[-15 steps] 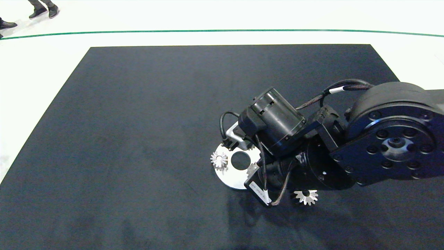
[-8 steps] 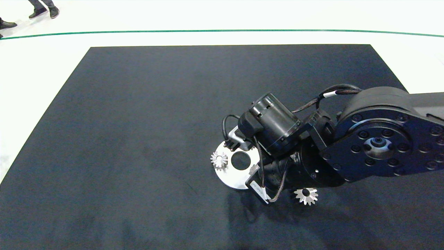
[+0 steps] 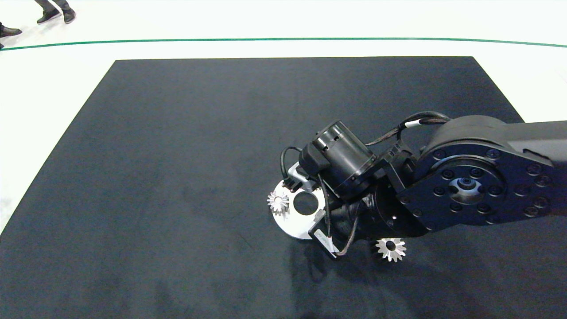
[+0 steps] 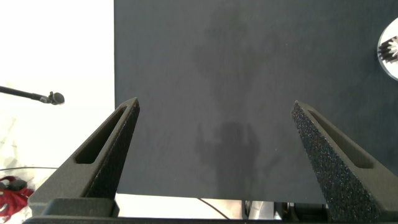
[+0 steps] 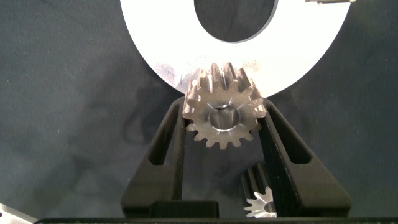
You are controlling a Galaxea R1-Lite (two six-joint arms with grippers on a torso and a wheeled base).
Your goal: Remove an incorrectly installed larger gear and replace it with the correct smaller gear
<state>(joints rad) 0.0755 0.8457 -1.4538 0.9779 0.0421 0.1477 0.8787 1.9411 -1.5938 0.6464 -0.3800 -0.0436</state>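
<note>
In the right wrist view my right gripper point(image 5: 222, 107) is shut on the smaller gear point(image 5: 222, 118), one finger on each side. The gear sits at the rim of the round silver plate point(image 5: 155, 56), which has a big central hole. From above, the right arm point(image 3: 341, 159) covers that side of the plate point(image 3: 292, 228). A twin small gear point(image 3: 278, 201) stands on the plate's left part. The larger gear point(image 3: 390, 248), with splayed teeth, lies on the mat beside the right arm. My left gripper point(image 4: 216, 104) is open over the mat's edge, holding nothing.
Part of another gear point(image 5: 260, 200) shows under the right gripper's body. The black mat point(image 3: 177, 155) spreads wide to the left and far side of the plate. A person's shoes point(image 3: 55, 15) stand on the white floor beyond the mat.
The right arm's elbow has swung left and the wrist has shifted slightly over the plate. The plate and its left gear nudged a little up-left. The larger gear stayed put.
</note>
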